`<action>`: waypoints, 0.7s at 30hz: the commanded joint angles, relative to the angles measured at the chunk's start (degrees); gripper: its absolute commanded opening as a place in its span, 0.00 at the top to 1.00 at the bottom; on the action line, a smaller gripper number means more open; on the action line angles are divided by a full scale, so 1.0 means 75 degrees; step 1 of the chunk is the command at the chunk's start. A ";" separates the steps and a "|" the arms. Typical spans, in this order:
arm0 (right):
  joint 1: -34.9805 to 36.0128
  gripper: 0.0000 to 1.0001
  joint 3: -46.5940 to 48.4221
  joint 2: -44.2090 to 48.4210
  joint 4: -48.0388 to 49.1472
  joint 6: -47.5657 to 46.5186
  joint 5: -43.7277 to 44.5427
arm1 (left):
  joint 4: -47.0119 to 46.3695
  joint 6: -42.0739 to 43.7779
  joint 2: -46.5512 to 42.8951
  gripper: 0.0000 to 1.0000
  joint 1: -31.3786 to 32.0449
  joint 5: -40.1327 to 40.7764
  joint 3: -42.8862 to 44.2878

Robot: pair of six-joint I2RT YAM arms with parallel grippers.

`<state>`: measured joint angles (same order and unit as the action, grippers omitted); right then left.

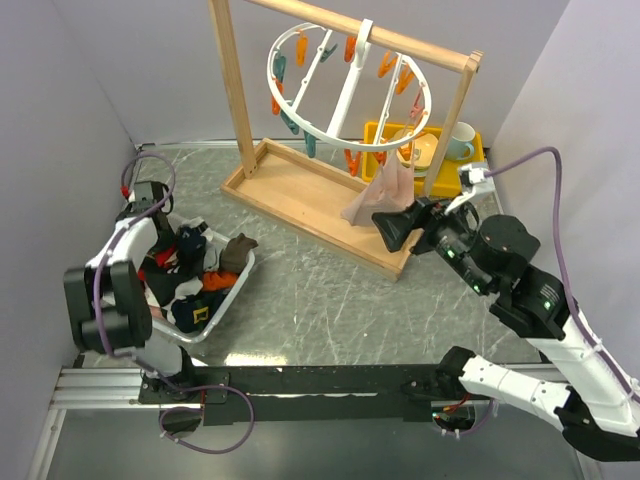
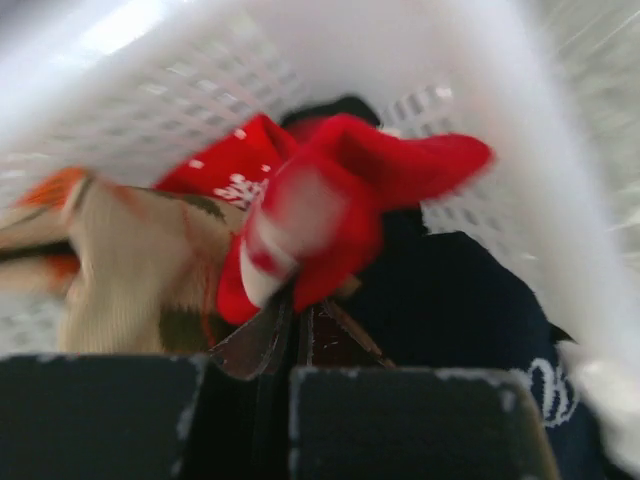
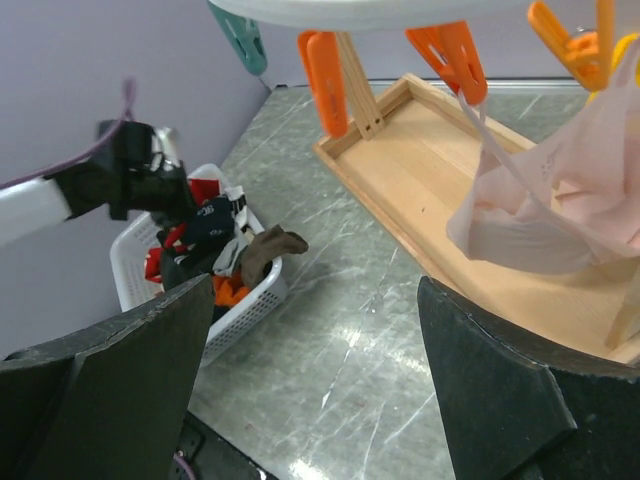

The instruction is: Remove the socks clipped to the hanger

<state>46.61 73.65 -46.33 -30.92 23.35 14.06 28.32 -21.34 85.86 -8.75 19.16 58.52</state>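
Observation:
The white ring hanger (image 1: 350,90) hangs from a wooden rack, with orange and teal clips (image 3: 322,70) dangling from it. One pale pink sock (image 1: 385,185) (image 3: 550,200) is still clipped at its near right side. My right gripper (image 1: 387,228) (image 3: 315,290) is open just below and in front of that sock, not touching it. My left gripper (image 1: 172,243) (image 2: 297,305) reaches down into the white basket (image 1: 235,285), shut on a red sock (image 2: 340,200). That view is blurred. A beige sock (image 2: 120,260) and a navy sock (image 2: 470,320) lie beneath.
The rack's wooden base tray (image 1: 300,195) and two posts stand mid-table. A brown sock (image 1: 238,250) (image 3: 270,245) drapes over the basket rim, on a pile of several socks. A yellow tray with cups (image 1: 470,140) sits at the back right. Purple walls close in on both sides.

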 commanded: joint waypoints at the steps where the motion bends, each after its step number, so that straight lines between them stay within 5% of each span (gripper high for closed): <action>1: -0.0027 0.10 -0.0373 0.0726 0.0138 0.0085 0.0210 | 0.0162 -0.0166 0.0575 0.89 -0.0157 -0.1148 0.0388; 5: -0.0027 0.10 -0.0480 0.0973 -0.0119 0.0050 0.0398 | -0.0153 -0.0259 -0.0524 0.63 -0.0157 -0.0634 -0.0009; 9: -0.0027 0.07 -0.0538 0.1114 -0.0319 -0.0149 0.0538 | -0.0143 -0.0400 -0.2116 0.53 0.0018 -0.0176 -0.0139; 13: -0.0027 0.05 -0.0807 0.1243 -0.0413 -0.0196 0.0516 | 0.0196 -0.0482 -0.3103 0.43 0.0253 -0.0339 -0.0022; 16: -0.0027 0.03 -0.1194 0.1290 -0.0425 -0.0068 0.0014 | 0.0314 -0.0658 -0.3690 0.21 0.0487 -0.0597 0.0083; 21: -0.0027 0.00 -0.2107 0.1606 -0.0051 0.0144 -0.0656 | 0.0830 -0.0951 -0.4275 0.01 0.0931 -0.1240 0.0400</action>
<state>46.61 61.98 -36.45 -33.50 23.11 13.37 31.05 -26.02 56.38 -4.03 14.35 58.59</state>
